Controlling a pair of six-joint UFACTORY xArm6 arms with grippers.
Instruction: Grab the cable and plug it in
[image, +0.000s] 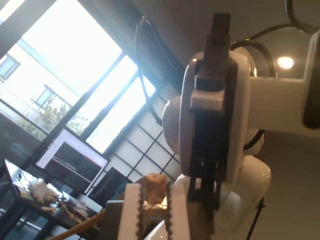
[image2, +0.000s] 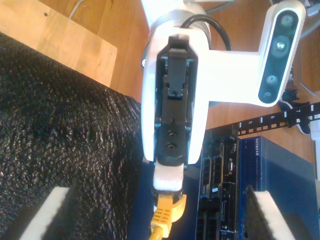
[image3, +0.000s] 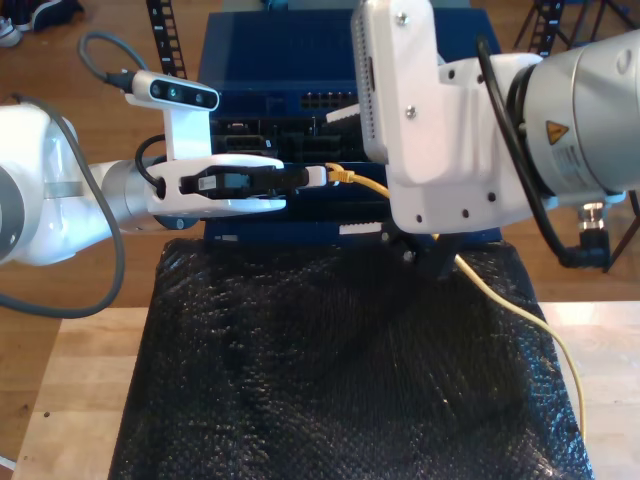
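Note:
The yellow cable (image3: 500, 300) ends in a clear plug (image: 153, 194). My first gripper (image: 154, 210) is shut on that plug, with the white toothed fingers (image: 132, 210) on either side. In the exterior view this gripper (image3: 318, 177) reaches in from the left and holds the plug (image3: 340, 173) level in front of the rack units. From there the cable trails to that view's right across the black mat. My second gripper (image2: 162, 214) is open, its white pads (image2: 52, 212) far apart. It faces the first gripper (image2: 167, 182) and the yellow cable boot (image2: 166, 212).
A blue network switch (image3: 270, 50) with ports (image3: 320, 100) sits on a black server (image2: 220, 170) behind the mat. The black bumpy mat (image3: 300, 370) covers a wooden table (image3: 70, 380). The second arm's white housing (image3: 440, 120) looms at the exterior view's upper right.

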